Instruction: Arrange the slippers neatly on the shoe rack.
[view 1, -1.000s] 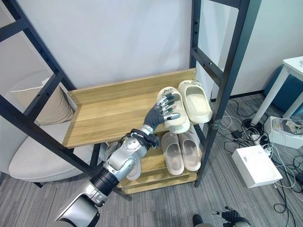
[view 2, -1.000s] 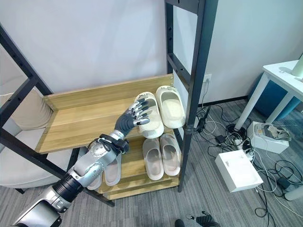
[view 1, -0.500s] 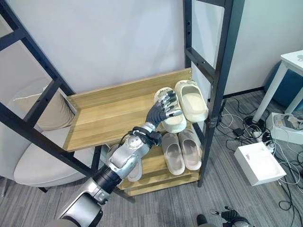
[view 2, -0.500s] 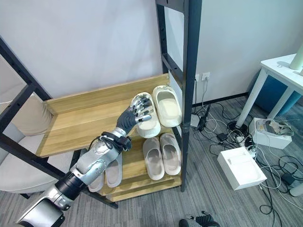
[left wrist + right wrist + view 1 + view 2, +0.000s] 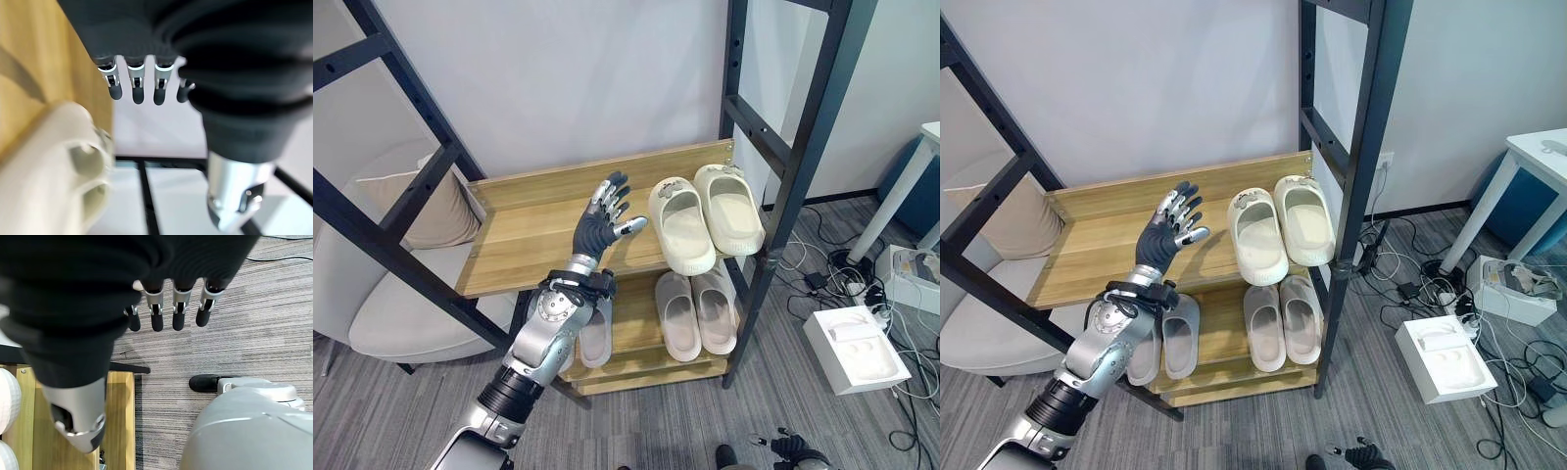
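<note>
A pair of cream slippers lies side by side at the right end of the upper wooden shelf [image 5: 529,240], the left slipper [image 5: 680,225] next to the right slipper [image 5: 729,208], toes toward the wall. My left hand [image 5: 602,220] is raised over the shelf just left of them, open, fingers spread and holding nothing. In the left wrist view its fingers [image 5: 137,90] point past the cream slipper [image 5: 54,166]. On the lower shelf sit a grey pair [image 5: 697,311] and another grey pair [image 5: 1165,341], partly behind my arm. My right hand [image 5: 178,308] hangs open over the floor.
Black uprights [image 5: 803,166] frame the rack on both sides. A pale chair with a cushion [image 5: 416,211] stands at the left. On the carpet to the right lie a white box [image 5: 857,348] and cables. A white table leg [image 5: 901,186] is at the far right.
My left hand has moved away from the left cream slipper and drawn back to the left with fingers spread. The slipper now rests flat beside its mate. The camera has shifted.
</note>
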You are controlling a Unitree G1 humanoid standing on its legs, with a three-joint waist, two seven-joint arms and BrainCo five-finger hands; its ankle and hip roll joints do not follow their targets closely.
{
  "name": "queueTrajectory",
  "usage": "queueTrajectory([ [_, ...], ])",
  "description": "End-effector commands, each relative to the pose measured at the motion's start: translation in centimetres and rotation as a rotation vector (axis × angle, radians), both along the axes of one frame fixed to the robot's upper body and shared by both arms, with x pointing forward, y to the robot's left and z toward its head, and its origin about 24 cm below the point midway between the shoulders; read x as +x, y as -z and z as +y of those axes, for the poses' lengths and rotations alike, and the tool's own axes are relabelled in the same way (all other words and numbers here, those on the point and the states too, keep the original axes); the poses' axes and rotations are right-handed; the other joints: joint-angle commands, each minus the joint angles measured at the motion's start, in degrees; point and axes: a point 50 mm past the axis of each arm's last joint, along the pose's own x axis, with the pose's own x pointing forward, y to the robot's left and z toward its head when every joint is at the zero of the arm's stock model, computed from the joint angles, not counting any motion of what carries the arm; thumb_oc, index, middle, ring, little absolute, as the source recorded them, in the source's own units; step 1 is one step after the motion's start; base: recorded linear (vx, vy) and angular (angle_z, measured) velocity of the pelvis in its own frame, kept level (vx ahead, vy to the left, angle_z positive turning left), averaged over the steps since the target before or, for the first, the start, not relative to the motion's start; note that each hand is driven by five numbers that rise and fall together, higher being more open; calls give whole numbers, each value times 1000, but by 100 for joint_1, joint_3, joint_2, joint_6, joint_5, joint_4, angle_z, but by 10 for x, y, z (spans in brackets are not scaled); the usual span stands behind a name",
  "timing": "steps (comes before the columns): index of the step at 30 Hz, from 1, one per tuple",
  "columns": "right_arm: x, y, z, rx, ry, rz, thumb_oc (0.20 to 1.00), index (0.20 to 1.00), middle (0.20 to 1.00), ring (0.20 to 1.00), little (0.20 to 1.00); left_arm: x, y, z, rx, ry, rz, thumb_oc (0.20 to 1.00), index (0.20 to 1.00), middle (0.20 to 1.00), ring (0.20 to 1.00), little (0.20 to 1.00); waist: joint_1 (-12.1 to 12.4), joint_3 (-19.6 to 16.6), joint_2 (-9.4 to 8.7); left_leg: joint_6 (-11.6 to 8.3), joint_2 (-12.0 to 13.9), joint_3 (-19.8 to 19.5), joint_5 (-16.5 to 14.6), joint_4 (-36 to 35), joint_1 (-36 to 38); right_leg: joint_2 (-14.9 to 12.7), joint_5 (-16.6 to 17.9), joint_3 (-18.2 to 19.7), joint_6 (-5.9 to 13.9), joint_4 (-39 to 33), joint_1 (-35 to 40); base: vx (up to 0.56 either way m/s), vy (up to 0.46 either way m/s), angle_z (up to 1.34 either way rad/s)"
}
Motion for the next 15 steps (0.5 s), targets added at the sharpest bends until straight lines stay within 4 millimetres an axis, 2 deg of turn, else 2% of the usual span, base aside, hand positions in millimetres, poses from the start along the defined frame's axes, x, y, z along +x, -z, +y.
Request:
queueTrajectory([
  [1,18,-4,6,9,-14,-56,1000,1000,1000,1000,1000,15,-7,-4,90,15,-41,1000,1000,1000,1000,1000,-42,83,-228,-210,48,-167,-272,8,171,226,-543,-327,-60,7,274,0,0,0],
  [4,18,-3,8,7,-23,-50,1000,1000,1000,1000,1000,20,10,-13,123,34,38,1000,1000,1000,1000,1000,-82,80,-231,-207,51,-157,-273,8,172,231,-535,-311,-52,7,262,0,0,0],
  [7,17,-3,11,10,-25,-44,1000,1000,1000,1000,1000,23,18,-22,142,53,79,1000,1000,1000,1000,1000,-121,76,-233,-206,54,-136,-275,8,182,233,-528,-292,-48,7,250,0,0,0],
  [15,12,0,15,13,-27,-28,1000,1000,1000,1000,1000,34,9,-45,110,70,74,1000,1000,1000,1000,1000,-231,80,-228,-206,61,-95,-280,8,179,238,-509,-245,-45,7,219,0,0,0],
])
